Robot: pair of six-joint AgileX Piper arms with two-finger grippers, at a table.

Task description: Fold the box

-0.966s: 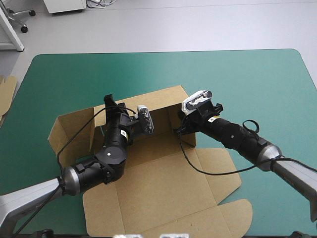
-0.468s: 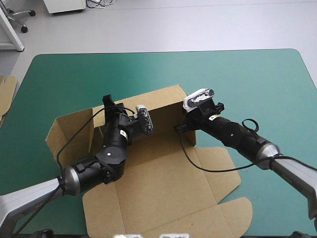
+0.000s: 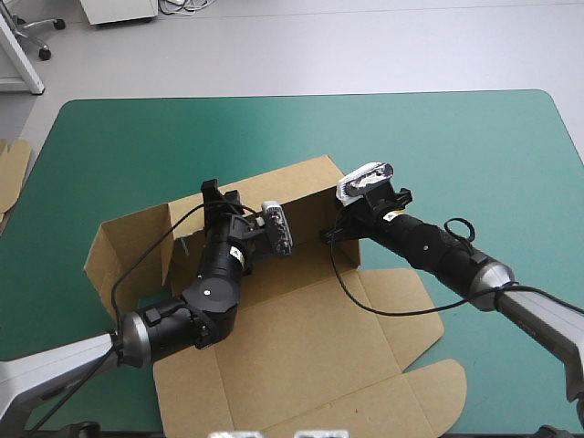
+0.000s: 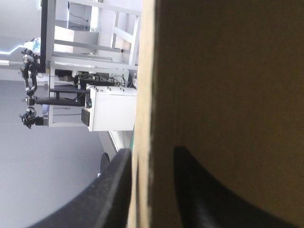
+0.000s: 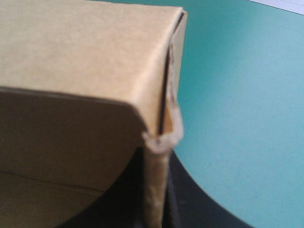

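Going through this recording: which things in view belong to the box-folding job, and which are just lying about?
Part of the job:
- box, brown, its far wall raised
- left gripper, opening at a raised wall
- right gripper, shut on the wall at the box's right corner

Just lying about:
- spare board at the left edge of the table, untouched

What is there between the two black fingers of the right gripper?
The right gripper is shut on a raised wall of the box; the right wrist view shows it.

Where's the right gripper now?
High view, right of centre: the right gripper grips the raised right wall of the box, jaws shut on its edge near the back corner.
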